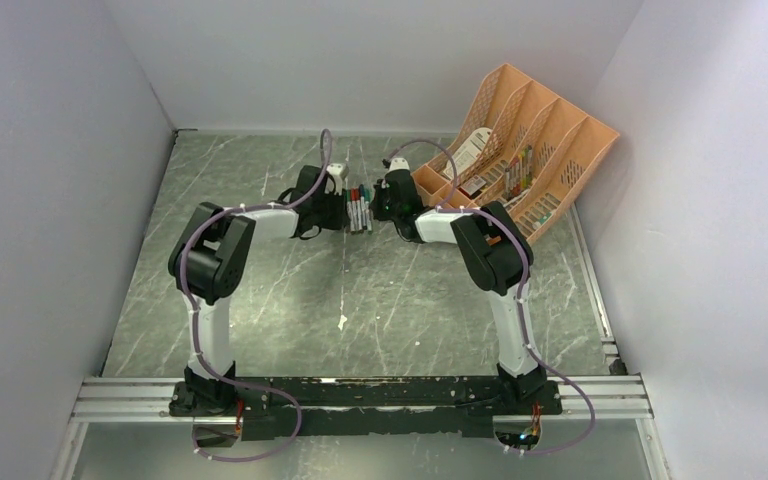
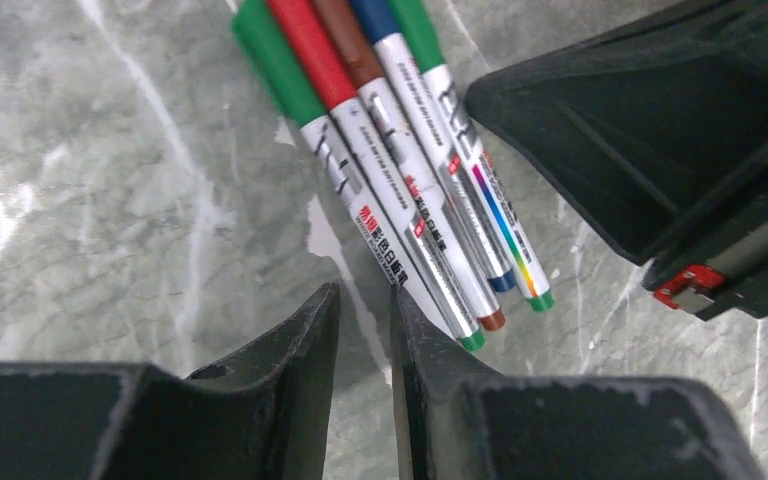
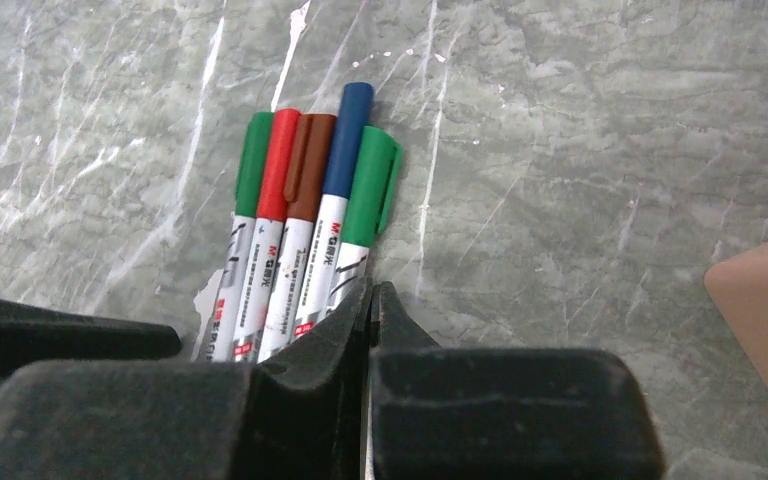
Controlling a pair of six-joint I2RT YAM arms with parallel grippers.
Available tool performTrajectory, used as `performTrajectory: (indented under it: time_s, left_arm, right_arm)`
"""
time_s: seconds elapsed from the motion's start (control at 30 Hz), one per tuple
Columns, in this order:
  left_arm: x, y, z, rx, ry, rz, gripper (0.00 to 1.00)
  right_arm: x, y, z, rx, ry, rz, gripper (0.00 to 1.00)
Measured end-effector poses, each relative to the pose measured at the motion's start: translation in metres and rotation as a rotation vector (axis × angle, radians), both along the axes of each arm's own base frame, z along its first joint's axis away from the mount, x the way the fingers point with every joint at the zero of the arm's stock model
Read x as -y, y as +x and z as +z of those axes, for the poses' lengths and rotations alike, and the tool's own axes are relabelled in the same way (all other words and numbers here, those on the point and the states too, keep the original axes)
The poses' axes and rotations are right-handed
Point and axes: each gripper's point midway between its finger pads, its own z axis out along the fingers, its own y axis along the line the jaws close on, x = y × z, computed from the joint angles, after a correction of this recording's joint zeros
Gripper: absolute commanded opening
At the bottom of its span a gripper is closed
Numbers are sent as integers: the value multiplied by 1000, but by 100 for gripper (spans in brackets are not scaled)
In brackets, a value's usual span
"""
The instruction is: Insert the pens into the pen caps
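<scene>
Several pens (image 1: 360, 208) lie side by side in a tight row on the marble table, each with its pen cap on. In the right wrist view the caps read green (image 3: 253, 165), red (image 3: 280, 160), brown (image 3: 310, 165), blue (image 3: 348, 135) and green (image 3: 370, 185). My right gripper (image 3: 373, 287) is shut and empty, its tip against the barrel of the outer green pen. My left gripper (image 2: 364, 290) stands narrowly open beside the row's other side, near the pens' (image 2: 400, 190) tail ends. Only bare table shows between its fingers.
An orange organiser (image 1: 530, 150) with bunched coloured pens leans at the back right, close behind my right arm; its corner (image 3: 765, 320) shows in the right wrist view. Grey walls close in the table on three sides. My right gripper's black body (image 2: 660, 130) sits just across the pens.
</scene>
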Motion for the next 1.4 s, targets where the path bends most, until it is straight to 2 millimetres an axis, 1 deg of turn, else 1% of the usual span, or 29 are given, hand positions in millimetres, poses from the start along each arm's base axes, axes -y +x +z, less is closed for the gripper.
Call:
performTrajectory:
  time_s: [0.13, 0.27, 0.37, 0.53, 0.57, 0.6, 0.63, 0.67, 0.73, 0.8, 0.83, 0.87, 0.9, 1.0, 1.07, 1.1, 1.13, 1.2, 1.3, 1.4]
  left_arm:
    - [9, -6, 0, -2, -3, -19, 35]
    - [11, -7, -1, -2, -4, -21, 36]
    - [8, -8, 0, -1, -5, -16, 36]
    - [-8, -14, 1, -19, 11, 5, 37]
    - [-12, -17, 1, -23, 17, 12, 37]
    - [-18, -21, 2, -26, 25, 21, 39]
    - [-23, -26, 4, -27, 30, 29, 41]
    - [-26, -30, 7, -24, 31, 37, 43]
    - [-36, -41, 21, 8, 22, 67, 52]
    - [-41, -47, 49, 90, -15, 91, 59]
    - [-42, -49, 66, 143, -42, 105, 62]
    - [-44, -50, 85, 201, -75, 126, 63]
    - [-46, -52, 108, 271, -111, 152, 64]
    - [-55, -57, 173, 442, -229, 226, 65]
    - [-59, -58, 203, 509, -283, 259, 65]
    - [-61, -59, 214, 532, -303, 271, 65]
    - [-63, -60, 220, 544, -316, 279, 65]
    - [-63, -61, 226, 553, -333, 286, 65]
    - [-63, -62, 226, 545, -344, 290, 61]
    - [-63, -63, 224, 531, -351, 294, 60]
  right_arm:
    - [0, 1, 0, 2, -2, 1, 0]
    - [1, 1, 0, 4, -4, -1, 0]
    - [7, -3, 1, 5, -10, -9, 0]
    - [25, -17, 2, -5, -40, -32, 0]
    - [29, -22, 3, -7, -47, -39, 5]
    - [34, -27, 7, -7, -50, -45, 13]
    - [38, -31, 11, -3, -50, -48, 21]
    - [43, -37, 19, 5, -46, -52, 32]
    - [49, -48, 39, 38, -21, -54, 50]
    - [54, -61, 70, 100, 21, -36, 71]
    - [54, -67, 80, 122, 38, -21, 86]
    - [54, -73, 93, 151, 48, 1, 97]
    - [55, -78, 104, 172, 58, 17, 100]
    - [59, -86, 130, 199, 68, 6, 100]
    - [64, -87, 139, 179, 56, -30, 100]
    - [67, -86, 143, 171, 39, -50, 100]
    - [72, -86, 146, 171, 18, -76, 100]
    - [81, -92, 148, 172, -17, -108, 100]
    - [91, -107, 149, 172, -48, -120, 100]
    - [100, -119, 151, 177, -58, -123, 100]
